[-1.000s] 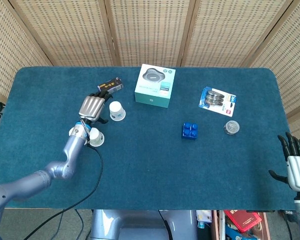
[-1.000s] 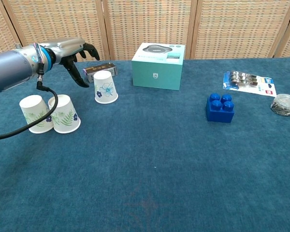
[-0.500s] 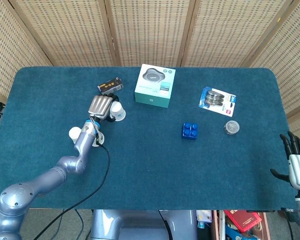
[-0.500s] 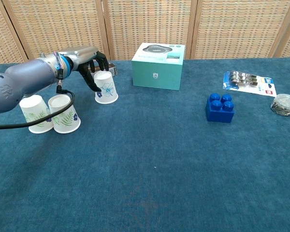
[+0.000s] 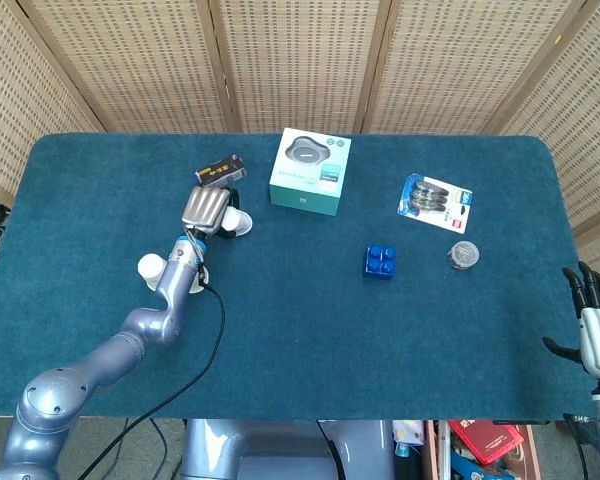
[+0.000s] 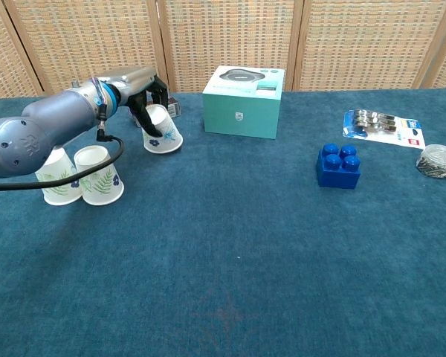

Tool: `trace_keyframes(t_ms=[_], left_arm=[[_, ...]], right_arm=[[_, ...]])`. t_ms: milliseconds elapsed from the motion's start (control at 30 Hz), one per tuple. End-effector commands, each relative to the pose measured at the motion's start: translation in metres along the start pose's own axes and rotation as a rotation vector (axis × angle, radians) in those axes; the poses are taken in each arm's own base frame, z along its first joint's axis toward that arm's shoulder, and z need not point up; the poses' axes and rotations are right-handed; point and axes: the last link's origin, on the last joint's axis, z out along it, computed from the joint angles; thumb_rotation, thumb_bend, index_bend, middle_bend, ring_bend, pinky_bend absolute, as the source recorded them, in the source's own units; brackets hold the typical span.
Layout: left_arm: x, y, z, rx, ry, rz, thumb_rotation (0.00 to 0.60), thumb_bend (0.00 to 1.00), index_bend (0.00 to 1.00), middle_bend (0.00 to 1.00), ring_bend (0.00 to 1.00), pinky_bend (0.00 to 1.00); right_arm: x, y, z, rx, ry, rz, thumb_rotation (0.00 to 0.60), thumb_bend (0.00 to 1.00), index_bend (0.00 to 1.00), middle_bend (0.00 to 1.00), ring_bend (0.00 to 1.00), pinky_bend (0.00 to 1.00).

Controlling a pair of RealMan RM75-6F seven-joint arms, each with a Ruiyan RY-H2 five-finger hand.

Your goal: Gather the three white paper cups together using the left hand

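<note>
Two white paper cups [image 6: 58,175] [image 6: 99,175] with leaf prints stand upside down, side by side, at the left; in the head view my forearm covers most of them, and one cup [image 5: 150,267] shows beside it. The third cup [image 6: 163,131] [image 5: 240,222] has a blue flower print and leans over, its top toward my left hand [image 6: 140,91] [image 5: 207,208]. That hand's dark fingers [image 6: 144,117] curl around the cup's left side and back, holding it. My right hand [image 5: 599,322] hangs open off the table's right front corner.
A teal box [image 6: 243,102] stands just right of the tilted cup, with a small dark box [image 5: 220,170] behind the hand. Further right are a blue brick [image 6: 339,165], a blister pack [image 6: 383,126] and a small jar [image 6: 438,160]. A black cable [image 6: 30,191] trails from my left wrist.
My left hand moved right from above the two cups to the third cup and closed around it. That cup stood upright before and now leans. The right hand shifted slightly.
</note>
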Motion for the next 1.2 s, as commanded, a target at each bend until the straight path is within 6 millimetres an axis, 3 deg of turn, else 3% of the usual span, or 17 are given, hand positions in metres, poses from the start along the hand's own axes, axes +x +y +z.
trace_keyframes(t_ms=[33,300,567,700,867,1200], left_arm=[[0.005,0.000,-0.002,-0.015,0.017,-0.008,0.600,0.21,0.50,0.46,0.50,0.47],[0.057,-0.011,-0.026,-0.127,0.076,-0.085,0.600,0.21,0.50,0.46,0.50,0.47],[0.112,-0.051,-0.098,-0.165,-0.009,-0.184,0.600,0.21,0.50,0.46,0.50,0.47],[0.115,-0.072,-0.124,-0.150,-0.072,-0.185,0.600,0.21,0.50,0.46,0.50,0.47],[0.106,-0.096,-0.142,-0.107,-0.121,-0.187,0.600,0.21,0.50,0.46,0.50,0.47],[0.079,-0.113,-0.145,-0.075,-0.191,-0.210,0.600,0.21,0.50,0.46,0.50,0.47]], right_arm=[[0.000,-0.001,0.000,0.003,0.001,0.000,0.600,0.00,0.00,0.00,0.00,0.00],[0.000,-0.003,-0.002,0.012,0.000,-0.002,0.600,0.00,0.00,0.00,0.00,0.00],[0.000,-0.010,-0.006,0.039,0.002,-0.007,0.600,0.00,0.00,0.00,0.00,0.00],[0.000,-0.014,-0.007,0.053,0.001,-0.009,0.600,0.00,0.00,0.00,0.00,0.00],[-0.001,-0.016,-0.008,0.059,-0.001,-0.011,0.600,0.00,0.00,0.00,0.00,0.00],[-0.002,-0.015,-0.008,0.057,-0.004,-0.013,0.600,0.00,0.00,0.00,0.00,0.00]])
